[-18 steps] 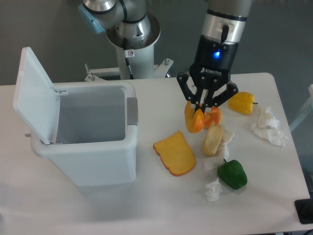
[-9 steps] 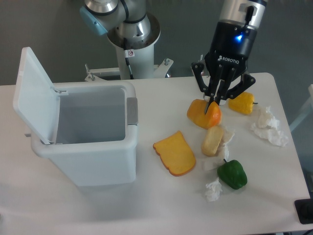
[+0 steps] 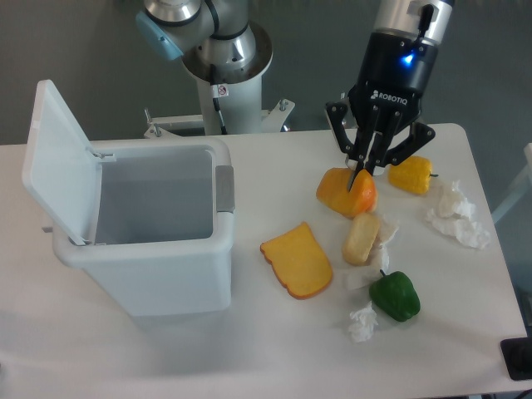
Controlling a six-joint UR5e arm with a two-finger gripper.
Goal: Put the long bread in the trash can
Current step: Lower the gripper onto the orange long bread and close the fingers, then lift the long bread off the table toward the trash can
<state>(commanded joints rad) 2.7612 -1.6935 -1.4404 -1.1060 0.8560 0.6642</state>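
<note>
Right of the trash can [image 3: 141,258], the tool [image 3: 363,170] has risen with fingers together, empty; the long bread [image 3: 347,192] dropped back onto the table [image 3: 249,349], needing regrasping.

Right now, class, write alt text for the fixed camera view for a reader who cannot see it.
A robot hand holds the long bread between its fingertips above a white table; the trash can stands open, with a flat bread slice between them.
</note>
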